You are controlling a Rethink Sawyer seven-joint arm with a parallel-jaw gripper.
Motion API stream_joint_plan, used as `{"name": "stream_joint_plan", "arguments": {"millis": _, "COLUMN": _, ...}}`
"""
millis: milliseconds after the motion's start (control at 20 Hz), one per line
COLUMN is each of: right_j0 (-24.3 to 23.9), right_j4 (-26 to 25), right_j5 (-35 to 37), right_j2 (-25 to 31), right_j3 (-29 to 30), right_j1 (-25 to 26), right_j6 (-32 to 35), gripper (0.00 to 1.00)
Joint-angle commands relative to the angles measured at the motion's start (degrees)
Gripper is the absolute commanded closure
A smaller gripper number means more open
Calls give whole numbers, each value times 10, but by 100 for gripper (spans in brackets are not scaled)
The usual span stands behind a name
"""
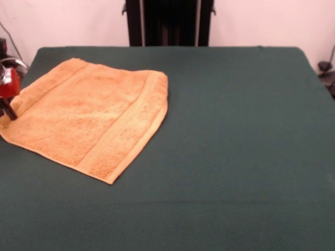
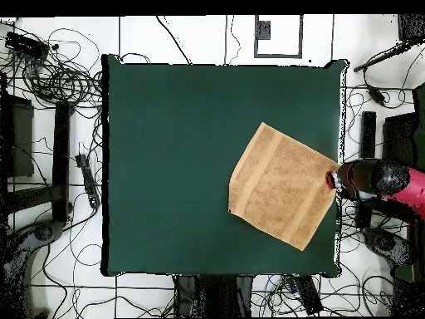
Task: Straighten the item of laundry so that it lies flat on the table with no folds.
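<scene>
The end effector (image 1: 7, 107) sits low at the desk's left edge in the front view, its dark tip at the towel's (image 1: 89, 117) left corner. Whether it is apart, together or clamped on the cloth I cannot tell; the tip is too small and partly cut off by the frame. From overhead the red and black arm (image 2: 378, 183) reaches in from the right, ending right at that same corner of the towel (image 2: 282, 184).

The towel lies at the left side of the desk (image 1: 235, 130), turned diamond-wise to its edges, with one corner near the rim. It looks spread in a single layer: four corners show, both band stripes run straight, and no fold-over is visible. The right-hand edge in the front view seems slightly raised or rolled along the hem, and the far corner there is rounded.

In my judgement the task is nearly done; what is left, at most, is smoothing that edge and letting go.
</scene>
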Motion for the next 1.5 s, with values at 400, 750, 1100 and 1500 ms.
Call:
{"name": "stream_joint_plan", "arguments": {"millis": 400, "right_j0": 157, "right_j4": -49, "right_j5": -190, "right_j2": -73, "right_j3": 49, "right_j1": 83, "right_j6": 178, "gripper": 100}}
{"name": "stream_joint_plan", "arguments": {"millis": 750, "right_j0": 171, "right_j4": -14, "right_j5": -189, "right_j2": -100, "right_j3": 48, "right_j1": 79, "right_j6": 165, "gripper": 100}}
{"name": "stream_joint_plan", "arguments": {"millis": 1100, "right_j0": 184, "right_j4": 10, "right_j5": -189, "right_j2": -117, "right_j3": 53, "right_j1": 67, "right_j6": 156, "gripper": 100}}
{"name": "stream_joint_plan", "arguments": {"millis": 1500, "right_j0": 202, "right_j4": 28, "right_j5": -182, "right_j2": -130, "right_j3": 18, "right_j1": 84, "right_j6": 132, "gripper": 100}}
